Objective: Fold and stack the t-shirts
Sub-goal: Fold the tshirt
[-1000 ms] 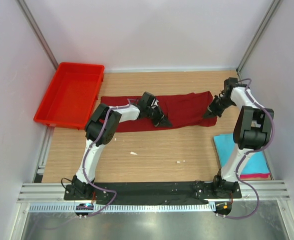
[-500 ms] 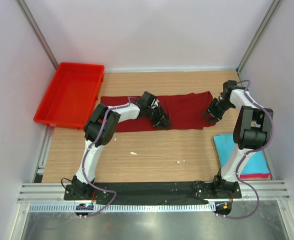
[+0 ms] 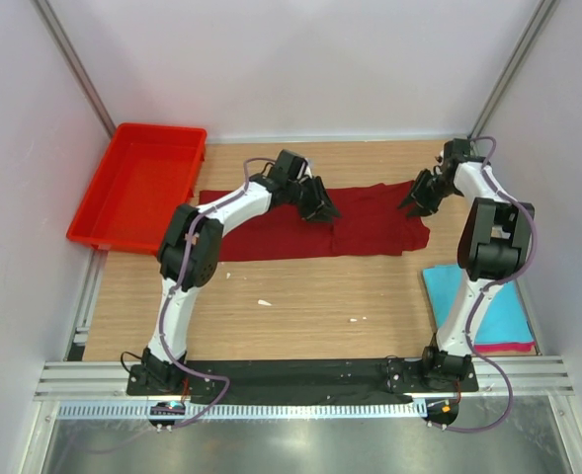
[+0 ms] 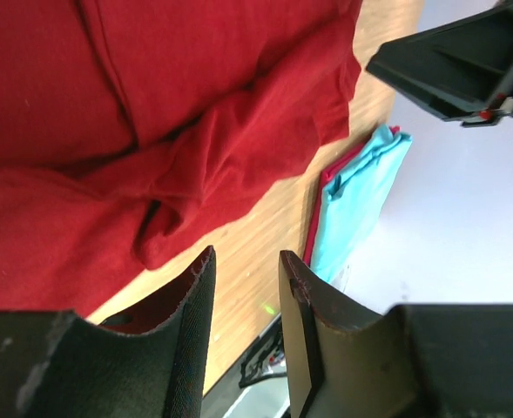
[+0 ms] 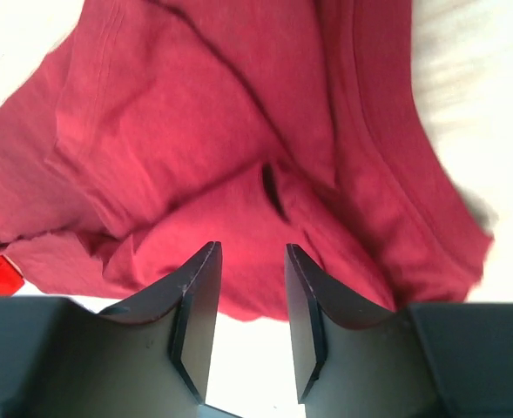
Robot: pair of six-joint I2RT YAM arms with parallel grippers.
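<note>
At four o'clock sits the folded turquoise t-shirt [image 3: 493,306]. Toward twelve, the maroon t-shirt [image 3: 370,229] lies in a rumpled strip. Our left gripper [image 4: 246,257] and right gripper [image 5: 253,251] hover half-open and empty above it. We fear its bunched folds may slump apart.

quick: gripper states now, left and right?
Left gripper: open, holding nothing.
Right gripper: open, holding nothing.

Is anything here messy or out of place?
The maroon shirt lies in a rumpled strip, its right end bunched. The red tray juts past the table's left edge. Two white scraps lie on the wood.
</note>
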